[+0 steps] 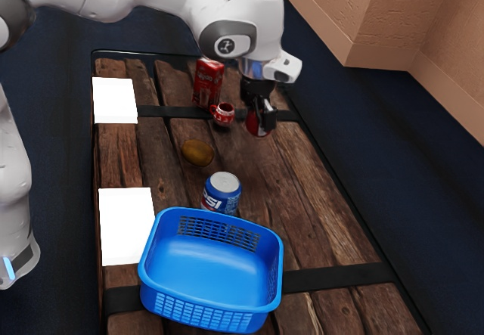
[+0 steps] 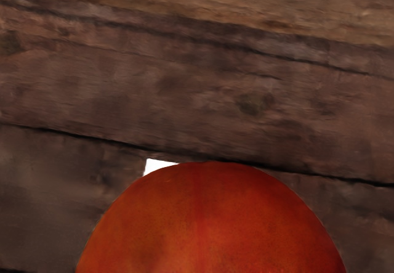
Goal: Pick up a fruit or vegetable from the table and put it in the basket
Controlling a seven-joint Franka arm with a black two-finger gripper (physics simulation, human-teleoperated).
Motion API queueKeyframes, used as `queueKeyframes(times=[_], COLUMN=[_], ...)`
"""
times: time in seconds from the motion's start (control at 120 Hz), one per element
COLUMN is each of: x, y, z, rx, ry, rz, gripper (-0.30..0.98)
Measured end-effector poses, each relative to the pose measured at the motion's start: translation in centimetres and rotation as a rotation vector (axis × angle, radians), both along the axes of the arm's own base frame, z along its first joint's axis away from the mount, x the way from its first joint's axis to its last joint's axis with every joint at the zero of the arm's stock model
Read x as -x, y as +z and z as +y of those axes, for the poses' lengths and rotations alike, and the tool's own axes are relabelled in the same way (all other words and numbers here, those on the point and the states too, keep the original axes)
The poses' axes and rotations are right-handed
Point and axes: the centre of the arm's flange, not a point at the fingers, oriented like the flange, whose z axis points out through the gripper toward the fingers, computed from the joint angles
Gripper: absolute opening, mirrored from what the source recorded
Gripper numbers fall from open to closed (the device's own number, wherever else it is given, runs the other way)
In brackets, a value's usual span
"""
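End effector (image 1: pixel 262 116): fingers narrowed onto a round red-orange fruit (image 1: pixel 257 127), gripped between them and held above the wooden table (image 1: pixel 302 191). Wrist view: upper curve of the fruit large and close to the hand, brown planks beyond it, corner of a white patch partly hidden behind it. Fruit located outside the blue basket (image 1: pixel 150 274), well apart from it. Basket stands upright on the table, in the lower part of the exterior view. Pepsi can (image 1: pixel 221 191) upright, just beside the basket's rim. Brownish-yellow oval item (image 1: pixel 197 152) lies between the can and a small red mug (image 1: pixel 223 114); exact kind cannot be told. Red carton (image 1: pixel 208 84) stands near the mug. Two white rectangles, one smaller (image 1: pixel 114 100) and one larger (image 1: pixel 126 225), noted along the table's edge at the exterior view's left.
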Motion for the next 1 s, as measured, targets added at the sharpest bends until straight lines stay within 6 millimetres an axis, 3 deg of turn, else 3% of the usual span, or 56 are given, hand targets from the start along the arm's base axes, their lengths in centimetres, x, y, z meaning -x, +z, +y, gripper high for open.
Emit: queueKeyframes(times=[0.042,0.1,0.2,0.292,0.683,0.817,1.0], x=[0.3,1.5,4.3,6.6,10.6,11.3,11.4], y=[2.9,5.0,5.7,5.6,3.8,3.6,4.0], z=[-3.9,-10.2,-18.0,-22.3,-27.6,-28.4,-28.3], rx=[-0.014,-0.035,-0.058,-0.075,-0.086,-0.082,-0.081], ry=[-0.066,-0.173,-0.304,-0.379,-0.474,-0.490,-0.490], rz=[-0.027,-0.038,-0.013,0.010,0.106,0.120,0.114], gripper=[0.35,0.35,0.34,0.34,0.34,0.55,0.65])
